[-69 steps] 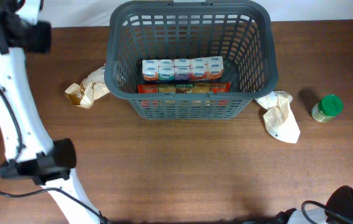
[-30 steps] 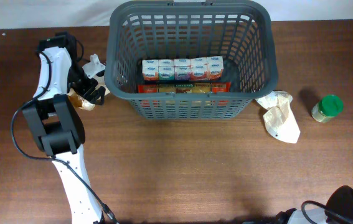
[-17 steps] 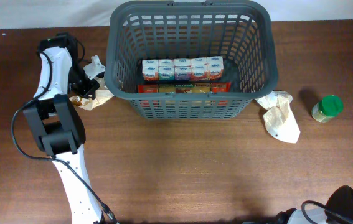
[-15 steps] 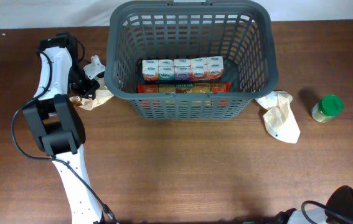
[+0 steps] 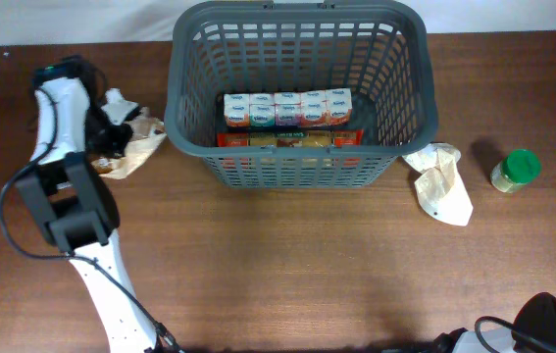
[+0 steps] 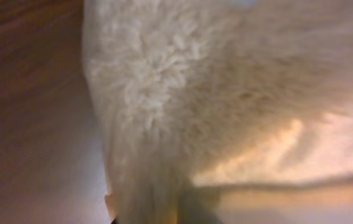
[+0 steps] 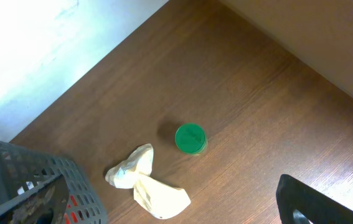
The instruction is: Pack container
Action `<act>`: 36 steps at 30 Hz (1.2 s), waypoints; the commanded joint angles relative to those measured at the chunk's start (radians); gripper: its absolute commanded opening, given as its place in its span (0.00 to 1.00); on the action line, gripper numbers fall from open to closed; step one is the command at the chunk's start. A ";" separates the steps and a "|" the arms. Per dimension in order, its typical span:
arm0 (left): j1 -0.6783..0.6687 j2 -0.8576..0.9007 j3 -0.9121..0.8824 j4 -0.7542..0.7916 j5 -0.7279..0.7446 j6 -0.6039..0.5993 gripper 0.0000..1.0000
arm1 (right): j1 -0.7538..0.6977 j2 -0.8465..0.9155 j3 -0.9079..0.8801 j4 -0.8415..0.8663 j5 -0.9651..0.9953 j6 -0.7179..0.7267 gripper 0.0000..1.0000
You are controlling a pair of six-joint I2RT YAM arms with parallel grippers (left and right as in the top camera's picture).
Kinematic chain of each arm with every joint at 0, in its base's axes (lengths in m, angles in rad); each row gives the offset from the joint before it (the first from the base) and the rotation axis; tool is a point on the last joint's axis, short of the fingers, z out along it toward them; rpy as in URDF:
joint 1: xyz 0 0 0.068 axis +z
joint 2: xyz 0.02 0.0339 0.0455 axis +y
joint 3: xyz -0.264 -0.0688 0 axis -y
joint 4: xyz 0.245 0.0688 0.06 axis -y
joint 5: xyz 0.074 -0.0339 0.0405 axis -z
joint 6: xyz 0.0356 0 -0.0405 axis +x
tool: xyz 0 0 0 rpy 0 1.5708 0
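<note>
The dark grey basket (image 5: 302,175) stands at the back middle of the table, holding a row of small cartons (image 5: 287,108) and a red packet (image 5: 290,139). My left gripper (image 5: 111,134) is just left of the basket, shut on a crumpled cream cloth (image 5: 132,149). That cloth fills the left wrist view (image 6: 226,93), and my fingers are hidden there. My right gripper (image 7: 176,214) is open and empty, high above the table's right side; its black fingers show at the lower left and lower right of the right wrist view. A corner of the basket (image 7: 14,168) also shows there.
A second cream cloth (image 5: 441,183) lies right of the basket, also in the right wrist view (image 7: 148,185). A small green-lidded jar (image 5: 516,170) stands further right, seen from above in the right wrist view (image 7: 190,138). The right arm's base sits at the bottom right corner.
My left arm came in from the far left to the cloth beside the basket. In the last half second it moved left, and the cloth moved with it, away from the basket wall.
</note>
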 commanded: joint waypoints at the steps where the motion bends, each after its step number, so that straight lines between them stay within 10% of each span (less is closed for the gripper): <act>1: 0.017 -0.189 0.025 0.023 -0.024 -0.035 0.02 | -0.004 -0.006 -0.001 0.003 0.009 -0.003 0.99; 14: 0.018 -0.367 0.015 0.010 -0.020 -0.011 0.02 | -0.004 -0.006 -0.001 0.003 0.009 -0.003 0.99; 19: 0.018 -0.293 -0.023 -0.015 0.086 0.114 0.82 | -0.004 -0.006 -0.001 0.003 0.009 -0.003 0.99; 21: 0.018 -0.259 -0.023 -0.024 0.082 0.124 0.98 | -0.004 -0.006 -0.001 0.003 0.009 -0.003 0.99; 36: 0.014 0.025 -0.023 0.049 0.018 0.146 1.00 | -0.004 -0.006 -0.001 0.003 0.009 -0.003 0.99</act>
